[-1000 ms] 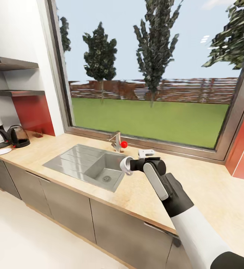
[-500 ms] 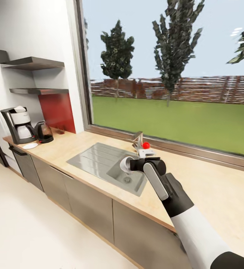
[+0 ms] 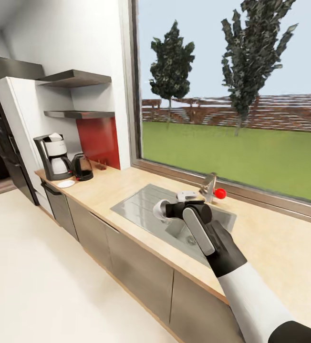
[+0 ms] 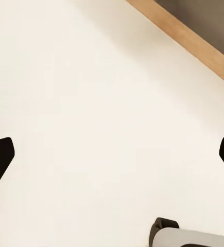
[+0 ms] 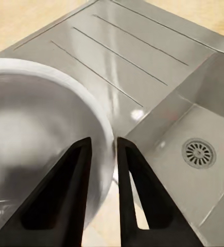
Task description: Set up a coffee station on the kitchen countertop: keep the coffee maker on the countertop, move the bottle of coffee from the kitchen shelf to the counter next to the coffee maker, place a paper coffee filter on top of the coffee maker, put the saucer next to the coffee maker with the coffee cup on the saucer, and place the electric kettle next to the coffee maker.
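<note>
Right gripper (image 5: 102, 149): black fingers pinching the rim of a small white coffee cup (image 5: 39, 149) above the steel sink (image 3: 141, 205).
Left gripper (image 4: 112, 154): spread wide over pale floor (image 4: 91, 103).

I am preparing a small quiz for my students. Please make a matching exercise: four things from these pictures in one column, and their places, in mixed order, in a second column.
Things:
1. coffee cup
2. saucer
3. electric kettle
4. red tap knob

Places:
A. behind the sink
B. on the countertop, in front of the coffee maker
C. held in the right hand
D. between the coffee maker and the red wall panel

Pairs: 1-C, 2-B, 3-D, 4-A
</note>
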Tool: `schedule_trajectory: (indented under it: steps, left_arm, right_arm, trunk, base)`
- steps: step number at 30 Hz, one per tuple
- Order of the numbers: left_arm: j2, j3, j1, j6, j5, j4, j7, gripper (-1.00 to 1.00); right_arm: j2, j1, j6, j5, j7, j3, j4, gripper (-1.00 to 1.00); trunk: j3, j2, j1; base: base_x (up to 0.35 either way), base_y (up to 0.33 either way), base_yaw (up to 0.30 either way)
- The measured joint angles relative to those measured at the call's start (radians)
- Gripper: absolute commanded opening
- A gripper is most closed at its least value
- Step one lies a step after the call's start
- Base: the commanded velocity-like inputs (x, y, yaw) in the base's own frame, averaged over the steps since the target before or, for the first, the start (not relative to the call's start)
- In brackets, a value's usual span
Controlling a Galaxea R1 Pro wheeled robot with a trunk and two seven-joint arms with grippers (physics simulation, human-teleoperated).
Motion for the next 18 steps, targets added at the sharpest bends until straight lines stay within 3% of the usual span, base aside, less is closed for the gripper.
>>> schedule_trajectory:
  steps: [18]
  left_arm:
    - [0.000,0.000,0.000,0.000,0.001,0.001,0.000,1.00]
  right_arm:
    - [0.000,0.000,0.000,0.000,0.001,0.000,0.001,-1.00]
  trunk:
    - [-0.012,0.000,0.000]
  base:
    - [0.263,0.235,0.235]
